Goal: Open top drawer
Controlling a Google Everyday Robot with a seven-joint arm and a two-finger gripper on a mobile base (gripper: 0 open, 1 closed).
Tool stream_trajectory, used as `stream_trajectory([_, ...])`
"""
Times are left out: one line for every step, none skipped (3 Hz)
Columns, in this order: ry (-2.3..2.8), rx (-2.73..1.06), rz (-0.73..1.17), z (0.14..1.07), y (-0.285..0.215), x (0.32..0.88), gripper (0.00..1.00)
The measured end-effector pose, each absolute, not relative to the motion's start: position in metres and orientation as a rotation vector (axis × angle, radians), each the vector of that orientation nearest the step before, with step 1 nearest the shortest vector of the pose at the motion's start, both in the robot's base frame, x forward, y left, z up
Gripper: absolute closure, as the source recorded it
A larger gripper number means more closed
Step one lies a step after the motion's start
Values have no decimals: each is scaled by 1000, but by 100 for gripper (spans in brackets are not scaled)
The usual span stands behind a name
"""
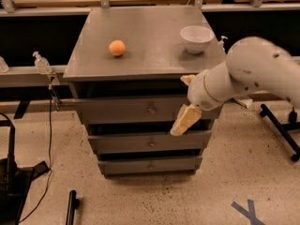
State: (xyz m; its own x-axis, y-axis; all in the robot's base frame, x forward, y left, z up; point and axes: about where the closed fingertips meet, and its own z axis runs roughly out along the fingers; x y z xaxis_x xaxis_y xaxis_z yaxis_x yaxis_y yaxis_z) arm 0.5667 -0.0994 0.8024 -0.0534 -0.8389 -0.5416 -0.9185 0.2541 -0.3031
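Note:
The top drawer (117, 109) is the wide grey front just under the cabinet top, with a small round metal knob (151, 110) at its centre. A dark gap shows between it and the top. My gripper (184, 121) is cream-coloured, on the end of a white arm (243, 76) that comes in from the right. It hangs in front of the right part of the top drawer's front, to the right of the knob and about level with it, pointing down and to the left. It does not touch the knob.
Two narrower grey drawers (150, 143) sit below the top one. An orange (117, 48) and a white bowl (197, 37) stand on the cabinet top (145, 55). A bottle (41, 63) sits on a rail at left. A black stand (281, 130) is at right.

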Motion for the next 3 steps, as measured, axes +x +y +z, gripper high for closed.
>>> stream_trajectory([1867, -1564, 164, 743, -86, 570, 0])
stream_trajectory([1833, -1527, 113, 702, -78, 585, 0])
stream_trajectory([1787, -1495, 33, 687, -80, 611, 0])
